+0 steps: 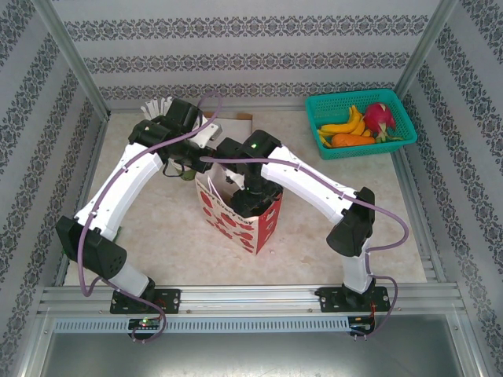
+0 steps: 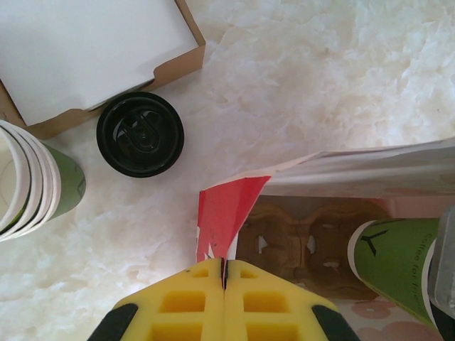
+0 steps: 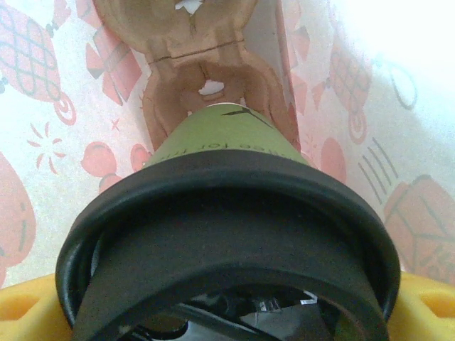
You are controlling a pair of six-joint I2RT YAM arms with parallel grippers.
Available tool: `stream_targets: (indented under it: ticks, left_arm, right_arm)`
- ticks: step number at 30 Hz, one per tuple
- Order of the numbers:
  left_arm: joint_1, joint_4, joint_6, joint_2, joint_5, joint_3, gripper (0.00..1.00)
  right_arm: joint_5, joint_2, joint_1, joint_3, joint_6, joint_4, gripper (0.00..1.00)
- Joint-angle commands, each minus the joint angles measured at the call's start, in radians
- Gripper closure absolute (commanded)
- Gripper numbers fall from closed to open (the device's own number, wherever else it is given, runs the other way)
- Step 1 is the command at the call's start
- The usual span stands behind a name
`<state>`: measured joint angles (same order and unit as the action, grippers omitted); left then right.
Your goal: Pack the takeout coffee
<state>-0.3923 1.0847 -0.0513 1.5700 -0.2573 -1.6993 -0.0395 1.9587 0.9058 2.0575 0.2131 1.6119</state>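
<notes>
My right claw (image 3: 227, 307) is clamped on the takeout coffee (image 3: 226, 138). The cup is down inside the paper bag (image 3: 43, 106), over the brown cup tray (image 3: 192, 85). My left claw (image 2: 224, 288) is squeezed together, pinching the bag's red edge.

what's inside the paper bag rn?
Inside the paper bag, a brown pulp cup carrier lies at the bottom; the lidded green takeout coffee is over one end. The carrier beneath the cup is covered, so whether it's seated can't be told.
</notes>
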Motion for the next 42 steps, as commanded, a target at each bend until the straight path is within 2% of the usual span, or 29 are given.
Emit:
stream_targets:
  ticks: [1,6,10,15,42]
  left_arm:
    - [0.009,-0.021,-0.032,-0.031,0.09,-0.049,1.0]
    - [0.018,-0.048,-0.016,-0.038,0.104,-0.072,1.0]
    - [0.018,-0.061,0.018,-0.023,-0.013,-0.076,1.0]
    - [0.017,-0.061,0.033,-0.022,-0.068,-0.026,1.0]
    - [0.017,-0.065,0.042,-0.032,-0.04,0.005,1.0]
  right_arm:
    - [0.008,-0.028,0.001,-0.02,0.019,0.181,0.49]
    - [0.014,-0.052,0.001,-0.046,0.036,0.177,0.49]
    - [0.006,-0.052,0.001,-0.041,0.04,0.156,0.49]
    - [-0.011,-0.031,-0.004,-0.013,0.028,0.135,0.49]
    - [-0.004,0.024,-0.042,-0.033,-0.047,0.085,0.5]
